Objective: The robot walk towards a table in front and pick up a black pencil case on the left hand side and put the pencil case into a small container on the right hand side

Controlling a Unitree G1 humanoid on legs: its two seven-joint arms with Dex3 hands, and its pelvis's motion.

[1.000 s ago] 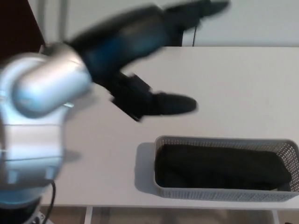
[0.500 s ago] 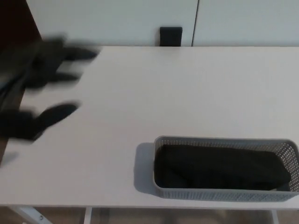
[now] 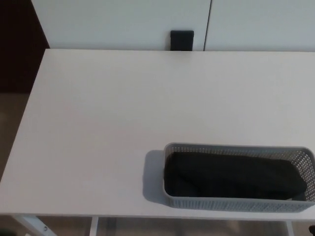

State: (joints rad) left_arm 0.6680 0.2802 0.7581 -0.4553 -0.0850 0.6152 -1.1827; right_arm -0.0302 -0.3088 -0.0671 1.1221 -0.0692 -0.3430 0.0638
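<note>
From my head view, neither of my hands shows, so I cannot tell how my fingers stand. The black pencil case [image 3: 231, 178] lies lengthwise inside the small grey mesh container [image 3: 236, 205], filling most of it. The container sits at the near edge of the worktop [image 3: 123, 113], toward its right corner, its long side running along that edge. Its far-right end is cut by the picture's border. The remaining white worktop surface is bare. Beyond the far edge stands a pale wall or cabinet front with a vertical seam, and a small black block [image 3: 182, 40] sits against it, just behind the worktop. Dark flooring shows past the left edge.
</note>
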